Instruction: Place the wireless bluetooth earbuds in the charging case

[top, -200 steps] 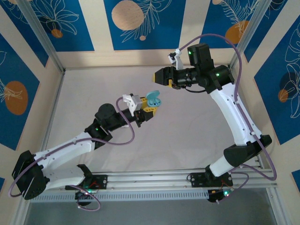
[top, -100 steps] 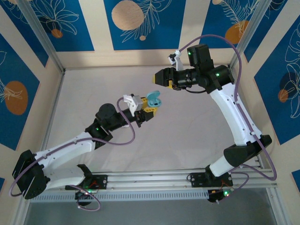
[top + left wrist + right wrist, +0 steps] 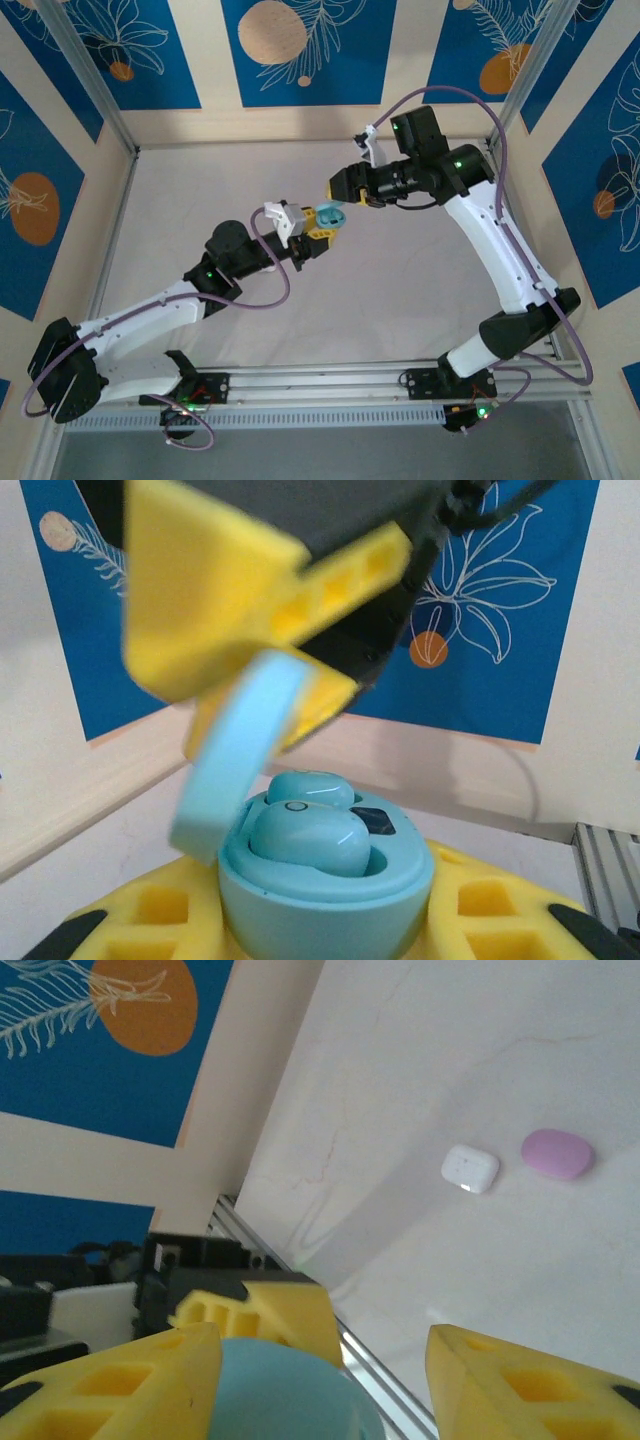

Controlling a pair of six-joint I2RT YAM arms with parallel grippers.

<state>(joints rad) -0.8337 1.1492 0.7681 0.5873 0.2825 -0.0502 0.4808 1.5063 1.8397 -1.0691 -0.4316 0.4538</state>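
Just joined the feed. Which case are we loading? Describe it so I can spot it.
Look above the middle of the table. There the left gripper holds the light blue case in the air, its lid open, with light blue earbuds inside. Unlike the white case and pink case, it is not lying on the table.

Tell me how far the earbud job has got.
Done: both light blue earbuds sit in the open light blue case. In hand: the left fingers clamp that case while the right fingers touch its lid, not yet closed. Left: the white case and pink case lie shut on the table; their contents can't be seen.
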